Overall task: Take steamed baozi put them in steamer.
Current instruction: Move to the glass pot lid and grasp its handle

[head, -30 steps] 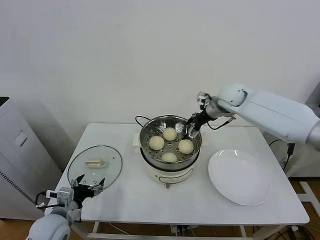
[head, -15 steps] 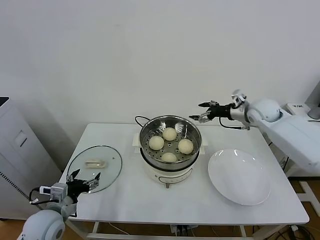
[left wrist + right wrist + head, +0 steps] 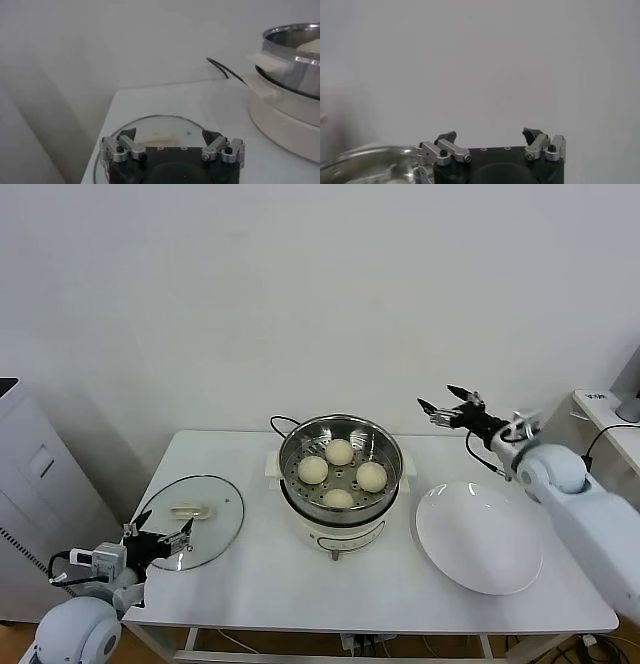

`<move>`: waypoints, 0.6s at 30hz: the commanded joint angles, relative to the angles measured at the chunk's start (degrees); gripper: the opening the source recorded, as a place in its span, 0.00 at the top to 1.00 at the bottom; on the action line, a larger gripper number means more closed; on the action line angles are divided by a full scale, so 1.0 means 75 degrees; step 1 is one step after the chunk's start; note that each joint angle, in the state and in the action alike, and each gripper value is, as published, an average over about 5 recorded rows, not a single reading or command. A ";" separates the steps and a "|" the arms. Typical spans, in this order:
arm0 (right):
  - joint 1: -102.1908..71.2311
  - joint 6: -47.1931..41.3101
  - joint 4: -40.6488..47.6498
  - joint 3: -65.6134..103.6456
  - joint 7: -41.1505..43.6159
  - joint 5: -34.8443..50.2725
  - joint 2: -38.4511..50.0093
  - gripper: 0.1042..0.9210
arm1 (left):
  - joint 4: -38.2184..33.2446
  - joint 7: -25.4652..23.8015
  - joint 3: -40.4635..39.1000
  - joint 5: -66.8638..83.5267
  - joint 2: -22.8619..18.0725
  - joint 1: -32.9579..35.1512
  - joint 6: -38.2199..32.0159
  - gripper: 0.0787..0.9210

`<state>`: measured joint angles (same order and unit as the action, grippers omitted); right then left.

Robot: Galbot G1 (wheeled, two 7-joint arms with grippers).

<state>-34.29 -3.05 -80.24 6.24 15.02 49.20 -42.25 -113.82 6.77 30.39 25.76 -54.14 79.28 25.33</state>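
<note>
four steamed baozi [image 3: 340, 473] sit in the steamer [image 3: 293, 441]; plate [image 3: 480, 537] bare.
right gripper [image 3: 448, 406], jaws spread and empty, hangs beside the steamer's right rim, higher than the left gripper [image 3: 160, 542], also spread, low by the glass lid [image 3: 190, 507].

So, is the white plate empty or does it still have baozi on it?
Empty: the white plate shows only bare surface. All four baozi sit in the steamer.

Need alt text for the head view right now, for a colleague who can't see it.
Four steamed baozi sit in the steamer at the table's middle. The right gripper hangs open in the air above the table's far right side, beyond an empty white plate; the left gripper is open by the glass lid.
</note>
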 commanded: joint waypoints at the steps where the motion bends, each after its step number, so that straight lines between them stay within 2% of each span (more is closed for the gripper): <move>1: -0.3616 0.0683 -0.0500 0.3689 -0.0480 -0.1424 -0.1324 0.12 | 0.0375 -0.0414 0.0051 -0.4461 0.0213 0.0100 -0.1420 0.12; 5: -0.4111 0.0730 -0.0612 0.4194 -0.0311 -0.1623 -0.1790 0.12 | 0.0524 -0.0518 -0.0084 -0.6795 0.0204 0.0299 -0.2010 0.12; 18: -0.4710 0.0798 -0.0543 0.4787 -0.0118 -0.2135 -0.2563 0.12 | 0.1837 -0.0136 -0.0569 -1.1765 -0.0463 0.0142 -0.3799 0.12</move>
<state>-61.92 1.85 -83.71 34.61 13.57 37.05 -56.06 -107.31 4.57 27.80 -25.06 -54.94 80.89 8.88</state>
